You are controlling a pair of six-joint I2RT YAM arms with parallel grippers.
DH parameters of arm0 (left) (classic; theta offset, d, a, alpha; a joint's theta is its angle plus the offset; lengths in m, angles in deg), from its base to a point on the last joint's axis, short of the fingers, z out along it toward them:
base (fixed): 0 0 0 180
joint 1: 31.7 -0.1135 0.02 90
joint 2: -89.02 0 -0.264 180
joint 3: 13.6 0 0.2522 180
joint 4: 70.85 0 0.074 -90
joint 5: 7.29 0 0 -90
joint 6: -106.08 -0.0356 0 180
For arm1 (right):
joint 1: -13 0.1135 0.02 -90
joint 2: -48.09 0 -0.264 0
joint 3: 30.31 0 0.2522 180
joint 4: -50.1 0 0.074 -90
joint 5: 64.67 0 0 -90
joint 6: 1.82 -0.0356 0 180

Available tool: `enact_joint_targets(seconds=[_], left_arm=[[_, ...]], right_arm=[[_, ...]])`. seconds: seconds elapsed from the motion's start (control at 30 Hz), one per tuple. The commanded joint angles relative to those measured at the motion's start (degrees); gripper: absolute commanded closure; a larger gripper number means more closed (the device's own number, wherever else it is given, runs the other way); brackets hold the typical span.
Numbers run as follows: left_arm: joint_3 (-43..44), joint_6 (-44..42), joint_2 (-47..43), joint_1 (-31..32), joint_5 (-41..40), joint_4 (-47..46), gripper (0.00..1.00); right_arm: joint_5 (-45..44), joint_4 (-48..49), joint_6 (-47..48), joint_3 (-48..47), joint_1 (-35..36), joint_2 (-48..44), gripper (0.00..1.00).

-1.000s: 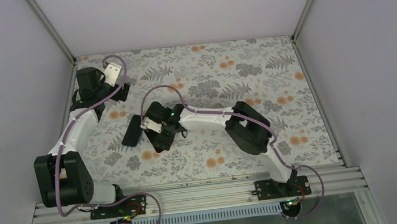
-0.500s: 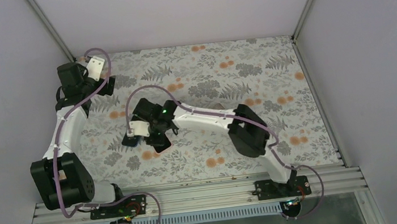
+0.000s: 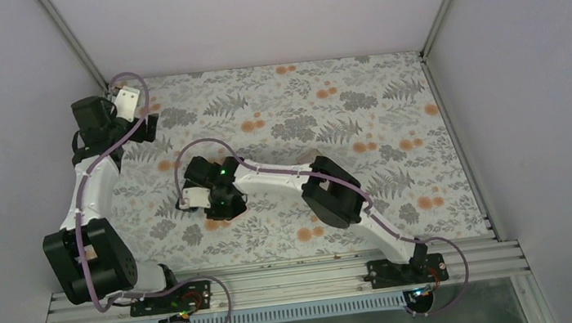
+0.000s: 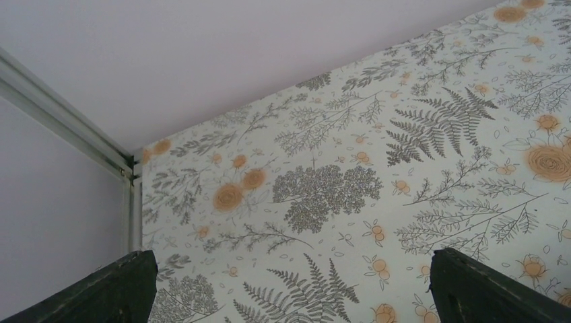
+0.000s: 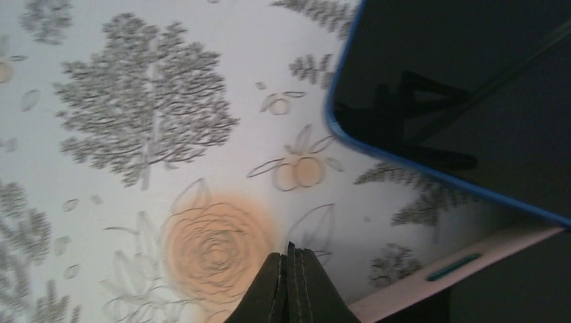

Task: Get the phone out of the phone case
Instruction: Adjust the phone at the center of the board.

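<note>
Right gripper (image 5: 291, 259) moved left, pinched closed | wrist-only: blue-rimmed phone (image 5: 471, 87)

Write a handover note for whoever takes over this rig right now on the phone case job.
Left gripper: open, empty, at the far left corner.
Right gripper: shut on nothing, low over the table, beside the phone.
The phone lies flat and ungripped, screen dark, with a blue rim that is possibly the case.
Done: no separation visible.
Left: get the phone out of its case.
</note>
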Motion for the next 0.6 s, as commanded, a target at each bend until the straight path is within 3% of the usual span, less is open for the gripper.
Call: enact_joint_targets(seconds=[0.0,0.27,0.4,0.57], left_arm=[[-1.42,0.86,0.0,-1.4,2.96,-1.84,0.0],[-4.4,1.03,0.1,-2.38,4.38,-3.59,0.0],[-4.87,1.43,0.57,-2.54,5.24,-3.94,0.0],[-4.51,1.25,1.05,-2.57,5.91,-3.68,0.0]], right_arm=[[-8.97,4.18,-0.78,-1.76,0.37,3.49,0.96],[-21.28,8.67,-0.19,-4.67,-1.46,8.63,0.96],[-22.22,6.92,-1.1,-8.79,-4.0,11.1,0.96],[-21.0,6.26,-0.51,-5.71,-7.16,8.29,0.96]])
